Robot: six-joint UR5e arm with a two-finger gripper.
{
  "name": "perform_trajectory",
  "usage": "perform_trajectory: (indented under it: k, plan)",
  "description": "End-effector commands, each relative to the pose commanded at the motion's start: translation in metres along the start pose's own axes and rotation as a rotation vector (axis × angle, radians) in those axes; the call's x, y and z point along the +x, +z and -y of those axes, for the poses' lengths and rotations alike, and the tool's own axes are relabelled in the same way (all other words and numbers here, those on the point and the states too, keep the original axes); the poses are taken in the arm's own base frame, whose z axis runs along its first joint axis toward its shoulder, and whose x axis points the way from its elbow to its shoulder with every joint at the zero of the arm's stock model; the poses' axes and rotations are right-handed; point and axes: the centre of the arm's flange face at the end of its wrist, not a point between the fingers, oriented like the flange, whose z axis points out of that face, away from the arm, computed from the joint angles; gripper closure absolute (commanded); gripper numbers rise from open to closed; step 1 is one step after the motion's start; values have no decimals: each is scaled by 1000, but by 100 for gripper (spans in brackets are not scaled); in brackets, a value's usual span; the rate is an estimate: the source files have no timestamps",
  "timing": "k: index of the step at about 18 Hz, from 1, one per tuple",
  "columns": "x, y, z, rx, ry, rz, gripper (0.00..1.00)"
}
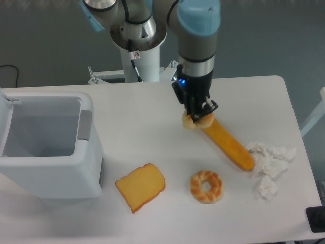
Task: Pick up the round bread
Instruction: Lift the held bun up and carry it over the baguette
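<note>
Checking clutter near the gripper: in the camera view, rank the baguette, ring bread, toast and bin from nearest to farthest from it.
From the gripper, shut on the round bread:
1. Baguette, just below-right.
2. Ring bread, below.
3. Toast, lower left.
4. Bin, far left.
</note>
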Motion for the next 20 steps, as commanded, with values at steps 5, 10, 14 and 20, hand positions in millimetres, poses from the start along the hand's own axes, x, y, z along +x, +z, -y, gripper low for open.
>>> perform_trajectory:
  k: [5, 10, 14, 20]
  plan:
    - [0, -3, -4, 0, 8, 1, 92]
    - [0, -3, -4, 0, 6, 1, 91]
    - [0, -4, -3, 4, 8, 2, 91]
    - [0, -4, -3, 4, 8, 4, 91]
